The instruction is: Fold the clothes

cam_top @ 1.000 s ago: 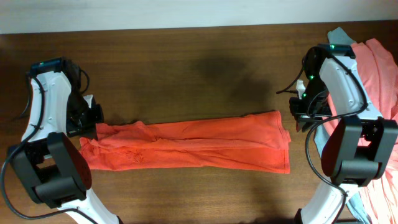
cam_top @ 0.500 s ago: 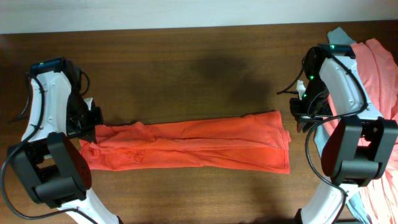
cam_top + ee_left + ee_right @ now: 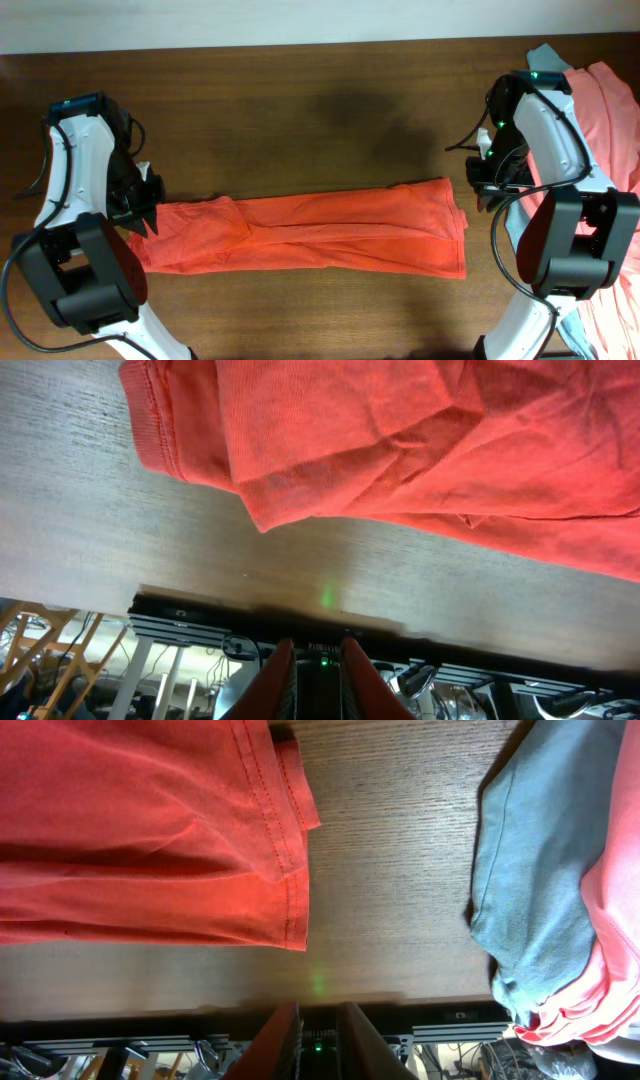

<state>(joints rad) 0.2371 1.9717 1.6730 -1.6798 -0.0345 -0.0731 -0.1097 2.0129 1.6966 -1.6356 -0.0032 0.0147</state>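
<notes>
Left fingers (image 3: 272, 678) part slightly, releasing the orange-red T-shirt (image 3: 310, 235) at its frame-left end, now flatter; right fingers (image 3: 276, 1035) stay slightly spread, empty.

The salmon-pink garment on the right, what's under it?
A grey-blue garment pokes out beneath the salmon-pink garment at its edges. The rest of it, and anything else below, is covered.

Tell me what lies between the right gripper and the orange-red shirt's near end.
Only a strip of bare wooden table separates the right gripper from the orange-red shirt. The right wrist view shows this most clearly.
</notes>
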